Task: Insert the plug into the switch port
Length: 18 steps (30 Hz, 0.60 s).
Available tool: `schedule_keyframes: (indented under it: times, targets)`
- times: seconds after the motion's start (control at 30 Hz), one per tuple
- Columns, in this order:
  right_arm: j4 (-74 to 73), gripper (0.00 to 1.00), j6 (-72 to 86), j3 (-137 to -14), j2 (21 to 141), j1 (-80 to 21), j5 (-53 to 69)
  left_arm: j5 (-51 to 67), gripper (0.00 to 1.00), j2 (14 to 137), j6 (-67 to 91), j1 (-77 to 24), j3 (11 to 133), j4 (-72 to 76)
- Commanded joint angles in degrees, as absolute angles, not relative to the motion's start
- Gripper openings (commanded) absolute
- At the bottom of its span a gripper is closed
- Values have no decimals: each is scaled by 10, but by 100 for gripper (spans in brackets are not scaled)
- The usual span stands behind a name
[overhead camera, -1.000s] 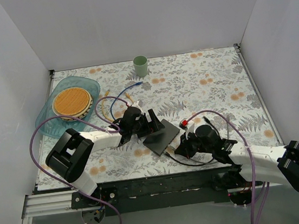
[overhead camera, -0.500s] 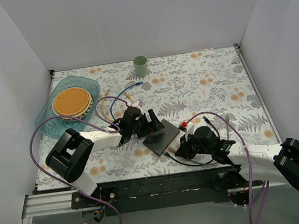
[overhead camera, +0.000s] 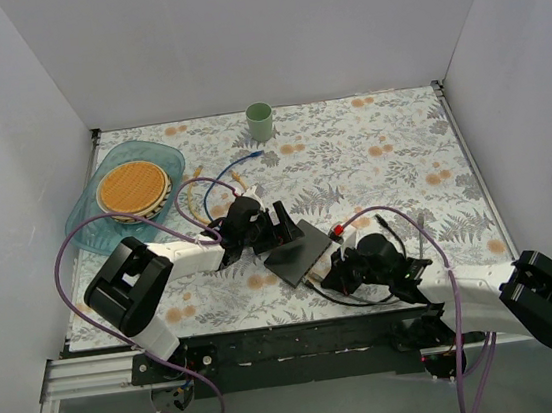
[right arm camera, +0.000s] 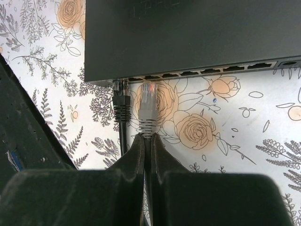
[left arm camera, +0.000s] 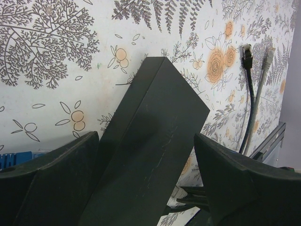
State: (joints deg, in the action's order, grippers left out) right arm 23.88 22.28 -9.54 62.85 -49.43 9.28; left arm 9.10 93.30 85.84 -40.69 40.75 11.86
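The switch [overhead camera: 298,251] is a flat dark grey box lying at an angle near the table's front middle. My left gripper [overhead camera: 281,228] is shut on its far left end; in the left wrist view [left arm camera: 146,136] both fingers bracket the box [left arm camera: 155,94]. My right gripper [overhead camera: 337,274] is shut on the grey plug's cable just behind its boot [right arm camera: 148,110]. The plug's clear tip sits at the switch's port row [right arm camera: 211,70], beside a black plug [right arm camera: 121,100] seated in the end port. The switch fills the top of the right wrist view [right arm camera: 188,33].
A green cup [overhead camera: 260,121] stands at the back. A teal tray [overhead camera: 165,160] with a woven plate is at the left. Blue and yellow cables [overhead camera: 215,186] lie behind the left gripper. Two loose plugs, black [left arm camera: 247,52] and grey [left arm camera: 268,54], lie right of the switch.
My right gripper has shifted slightly left and nearer with the grey plug, along the switch's port edge. The left gripper and the switch have not moved.
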Motion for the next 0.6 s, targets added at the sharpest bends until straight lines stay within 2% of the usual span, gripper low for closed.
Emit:
schedule_keyframes:
  times: [0.0, 0.57]
  targets:
    - [264, 1, 224, -109, 632, -499, 82, 81, 83, 943, 845, -408, 388, 54]
    - [271, 1, 224, -112, 625, -504, 71, 84, 82, 951, 846, -408, 383, 58]
